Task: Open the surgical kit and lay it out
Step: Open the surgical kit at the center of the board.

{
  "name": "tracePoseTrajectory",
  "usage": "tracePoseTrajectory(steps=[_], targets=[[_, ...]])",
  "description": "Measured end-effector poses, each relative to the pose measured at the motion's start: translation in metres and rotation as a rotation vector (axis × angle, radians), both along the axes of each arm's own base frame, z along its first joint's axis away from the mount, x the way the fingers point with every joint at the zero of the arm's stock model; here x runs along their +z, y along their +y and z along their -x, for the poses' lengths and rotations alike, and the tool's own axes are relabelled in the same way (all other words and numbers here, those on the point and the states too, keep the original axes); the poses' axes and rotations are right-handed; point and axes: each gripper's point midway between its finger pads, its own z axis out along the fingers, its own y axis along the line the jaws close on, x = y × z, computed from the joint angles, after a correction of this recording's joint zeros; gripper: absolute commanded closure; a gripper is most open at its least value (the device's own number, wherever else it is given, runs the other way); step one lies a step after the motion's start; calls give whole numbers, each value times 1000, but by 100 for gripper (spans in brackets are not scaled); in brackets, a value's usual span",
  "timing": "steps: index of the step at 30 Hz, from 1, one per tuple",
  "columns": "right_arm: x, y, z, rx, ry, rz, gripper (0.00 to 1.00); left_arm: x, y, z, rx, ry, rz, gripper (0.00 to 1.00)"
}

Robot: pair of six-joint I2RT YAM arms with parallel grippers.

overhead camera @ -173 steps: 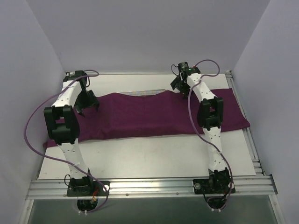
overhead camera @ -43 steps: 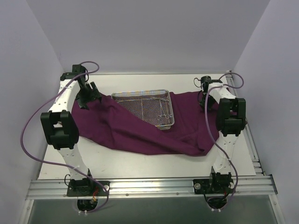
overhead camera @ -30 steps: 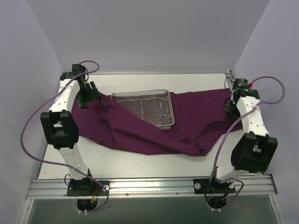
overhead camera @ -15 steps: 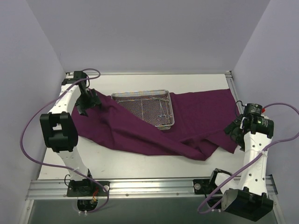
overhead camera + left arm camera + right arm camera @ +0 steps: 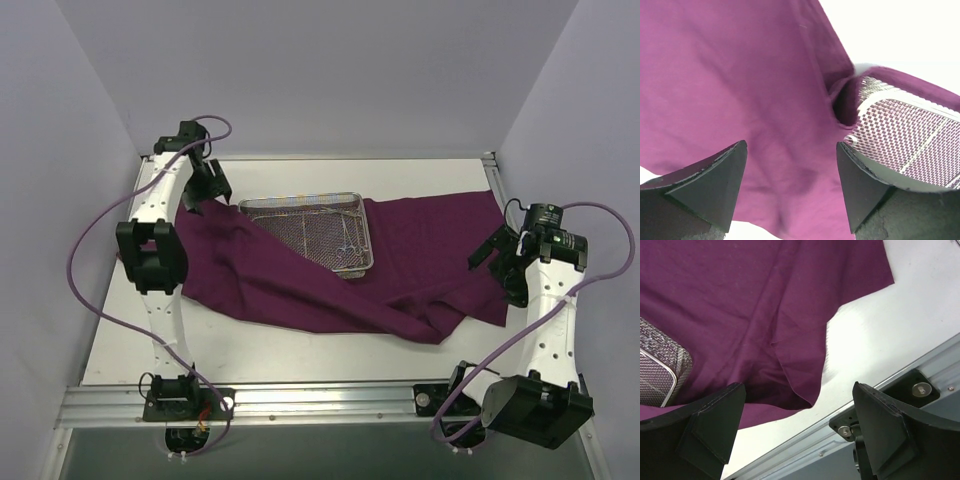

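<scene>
Over the worktop (image 5: pixel 300 350), cloth wrap (image 5: pixel 420 245): dark purple, spread out to 3 o'clock, with a fold lying over the tray's 7 o'clock corner.
Tray (image 5: pixel 315 222): wire mesh, sitting on the wrap toward 12 o'clock.
Instruments (image 5: pixel 345 245): thin metal, lying in the tray at its 4 o'clock corner.
Left pincer (image 5: pixel 791 145): fingers spread and empty, at the tray's 10 o'clock corner.
Right pincer (image 5: pixel 799 385): spread, empty, over the 4 o'clock hem.
Handling: the wrap looks limp and light and probably bunches when dragged. Pinch a free corner or hem, and peel the fold off the tray without catching the mesh.
</scene>
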Motion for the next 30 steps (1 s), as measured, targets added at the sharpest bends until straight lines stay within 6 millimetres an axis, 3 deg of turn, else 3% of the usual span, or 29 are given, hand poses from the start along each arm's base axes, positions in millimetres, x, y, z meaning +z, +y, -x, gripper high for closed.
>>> tracePoseTrajectory(steps=[4,8,14,21,26,27,30], targets=[[2,1,-8,9,-17,-14,9,-11,-26,2,-11,51,-8,20],[9,1,-16,15,-47,-15,9,-16,-38,9,-8,82,-25,20],[12,0,-20,17,-58,-15,9,-13,-37,10,18,86,-45,26],[10,1,-22,23,-47,-21,10,-29,-36,10,23,121,-53,33],[10,2,-23,27,-48,-25,10,-35,-38,9,21,134,-44,45],[10,2,-23,27,-49,-26,10,-35,-38,9,22,134,-44,56],[10,2,-23,27,-50,-26,10,-35,-38,9,24,133,-44,69]])
